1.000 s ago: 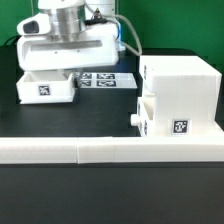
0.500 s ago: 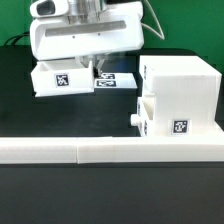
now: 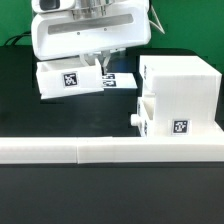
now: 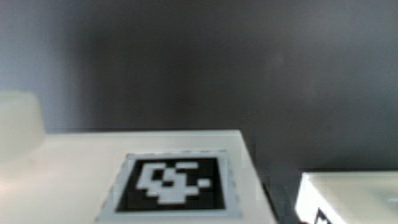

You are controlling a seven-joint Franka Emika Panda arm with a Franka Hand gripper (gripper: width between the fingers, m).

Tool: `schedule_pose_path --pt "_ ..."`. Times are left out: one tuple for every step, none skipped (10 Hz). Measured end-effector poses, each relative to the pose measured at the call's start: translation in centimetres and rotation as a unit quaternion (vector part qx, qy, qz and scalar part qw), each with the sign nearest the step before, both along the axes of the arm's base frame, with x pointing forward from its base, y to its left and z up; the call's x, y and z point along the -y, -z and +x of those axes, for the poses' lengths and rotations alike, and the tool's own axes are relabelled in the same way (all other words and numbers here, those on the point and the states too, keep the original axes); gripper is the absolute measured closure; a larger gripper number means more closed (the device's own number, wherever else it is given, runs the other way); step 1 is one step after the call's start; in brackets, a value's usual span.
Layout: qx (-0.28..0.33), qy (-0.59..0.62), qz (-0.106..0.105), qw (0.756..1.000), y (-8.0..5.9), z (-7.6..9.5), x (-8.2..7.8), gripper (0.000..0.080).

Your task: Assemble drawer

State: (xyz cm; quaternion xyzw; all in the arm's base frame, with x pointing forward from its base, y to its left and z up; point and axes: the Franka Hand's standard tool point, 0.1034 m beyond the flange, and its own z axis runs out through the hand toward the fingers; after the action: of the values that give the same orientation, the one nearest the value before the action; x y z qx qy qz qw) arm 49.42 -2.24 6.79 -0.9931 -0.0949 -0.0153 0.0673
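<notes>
My gripper (image 3: 97,64) is shut on a small white drawer tray (image 3: 66,81) and holds it, slightly tilted, above the black table, at the exterior view's left of the tall white case (image 3: 182,80). The tray's tag faces the camera. A second tray (image 3: 172,124) sits in the case's lower slot, its knob (image 3: 133,118) sticking out toward the left. In the wrist view the held tray's tagged face (image 4: 173,183) fills the lower part of the picture; my fingers do not show there.
The marker board (image 3: 120,80) lies on the table behind and below the held tray; a white corner with part of a tag (image 4: 352,200) in the wrist view may be it. A long low white rail (image 3: 110,152) runs across the front.
The tray has come up off the table and moved toward the exterior view's right, closer to the case. The arm rose and shifted right with it.
</notes>
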Motion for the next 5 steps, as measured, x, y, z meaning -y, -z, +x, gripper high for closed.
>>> schedule_pose_path --pt "0.017 -0.074 -0.007 0.997 0.7 -0.5 0.6 0.0754" --pt "0.022 -0.135 -0.012 0.991 0.9 -0.4 0.7 0.0754" --pt "0.034 -0.199 -0.017 0.979 0.6 0.6 0.9 0.0754" --pt "0.041 -0.235 -0.021 0.971 0.6 1.3 0.9 0.0754" --pt "0.043 -0.295 -0.029 0.954 0.5 2.0 0.7 0.0754"
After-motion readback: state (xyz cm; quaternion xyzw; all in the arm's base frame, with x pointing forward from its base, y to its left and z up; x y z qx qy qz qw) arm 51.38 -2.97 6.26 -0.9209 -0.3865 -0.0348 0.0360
